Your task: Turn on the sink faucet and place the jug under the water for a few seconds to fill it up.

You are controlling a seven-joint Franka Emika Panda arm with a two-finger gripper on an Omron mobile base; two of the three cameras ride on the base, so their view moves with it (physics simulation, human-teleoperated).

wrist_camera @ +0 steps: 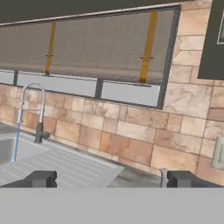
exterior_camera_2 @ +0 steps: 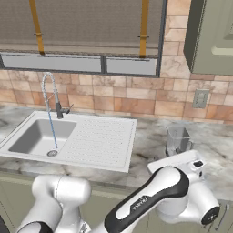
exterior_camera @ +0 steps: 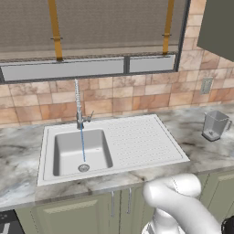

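The jug [exterior_camera: 215,125] stands upright on the marble counter [exterior_camera: 205,151], well to the right of the sink [exterior_camera: 137,141] and apart from it, near the tiled wall; in the right base view the jug [exterior_camera_2: 177,140] sits just behind the arm's wrist, with nothing gripping it. It appears empty (contents are hard to judge through the clear wall).

The sink faucet [exterior_camera: 78,103] rises at the back edge of the basin, its small side lever angled to the right. The water [exterior_camera: 82,145] falls as a thin blue stream straight down beside the round drain [exterior_camera: 83,168]. The ribbed drainboard [exterior_camera: 141,139] lies between the basin and the jug.

The gripper [wrist_camera: 111,179] has its fingers spread wide, with nothing between them. It faces the tiled wall over the counter's right part, the faucet off to its left.

A wall outlet [exterior_camera_2: 200,98] sits above the jug.
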